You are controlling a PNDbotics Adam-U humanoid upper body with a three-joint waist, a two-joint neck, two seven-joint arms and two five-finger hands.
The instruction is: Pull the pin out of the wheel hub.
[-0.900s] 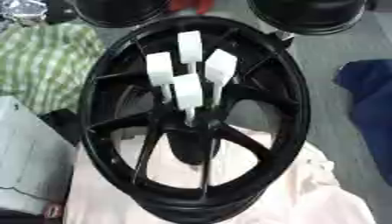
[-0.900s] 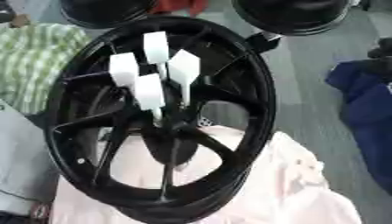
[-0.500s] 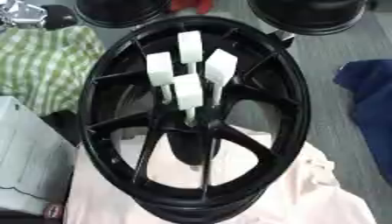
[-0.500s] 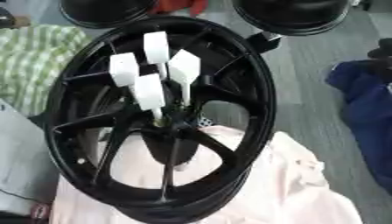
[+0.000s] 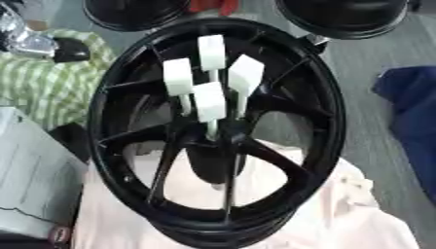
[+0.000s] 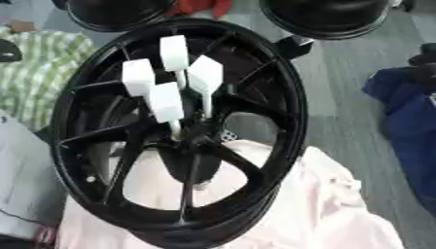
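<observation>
A black spoked wheel hub lies flat in the middle of both views. Several white pins with block-shaped heads on thin stems stand upright in a cluster at the hub's centre. Nothing touches the pins. At the upper left edge a silver and black part, apparently of my left arm, shows over a green checked cloth, well apart from the wheel. My right hand just shows at the right edge of the right view.
A pale pink cloth lies under the wheel's near side. A green checked cloth is at the left and a blue cloth at the right. A grey box sits lower left. Two more black wheels stand behind.
The silver and black part at the upper left has come down further into view. The wheel and the pins have not moved.
</observation>
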